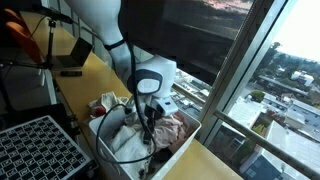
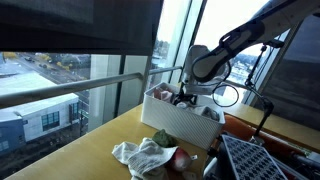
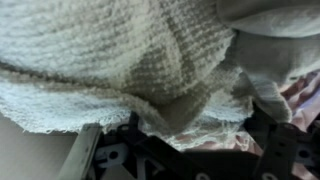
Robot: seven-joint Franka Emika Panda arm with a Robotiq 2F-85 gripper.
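Closest in, the wrist view is filled by a cream towel, its looped weave bunched into thick folds, with a strip of pink cloth at the right edge. The claw is wide open and grips nothing: its fingers stand well apart at the bottom of that view. The towel lies just under them, but I cannot tell whether they touch it.

In an exterior view the towel tops a heap of laundry in a white basket, and the claw points straight down into that heap. The basket stands on a wooden table, with a crumpled rag on the near side and a black-and-white patterned board beside it. Right beside the table is the window over the city.

The risks, as I judge them:
- The folds overlap, so closing here could pinch two layers, or the pink cloth too.
- A tangled heap could drag up together and spill over the wall.
- A finger pushed too deep could catch the basket and shove it
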